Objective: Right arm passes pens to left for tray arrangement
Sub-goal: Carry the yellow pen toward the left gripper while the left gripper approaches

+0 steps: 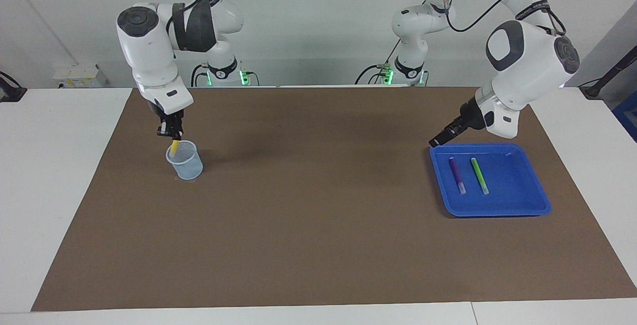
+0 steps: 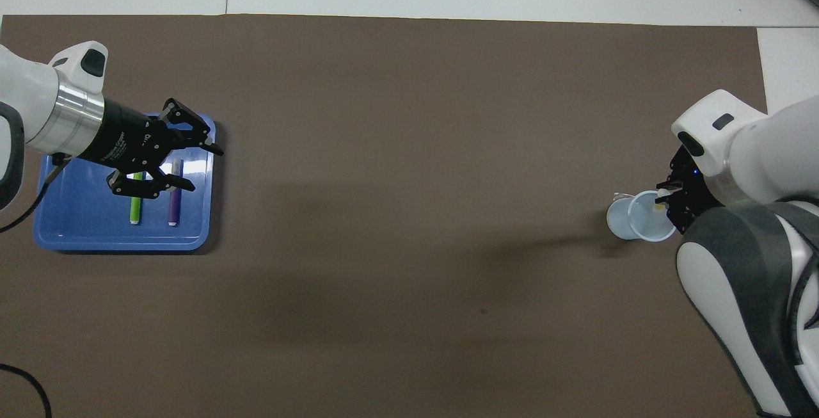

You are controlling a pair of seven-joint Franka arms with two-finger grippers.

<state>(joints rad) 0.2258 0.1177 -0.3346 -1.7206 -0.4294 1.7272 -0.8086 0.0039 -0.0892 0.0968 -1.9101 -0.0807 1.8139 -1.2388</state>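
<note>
Over the mesh cup my right end effector is clamped on the yellow pen; my left end effector, fingers apart, hangs over the tray with purple pen and green pen in it.

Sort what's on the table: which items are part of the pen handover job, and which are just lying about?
Job:
- right gripper, shut on the yellow pen in the mesh cup
- left gripper, open over the tray's corner
- blue tray
- purple pen and green pen, lying in the tray

Lying about:
- brown mat only
</note>
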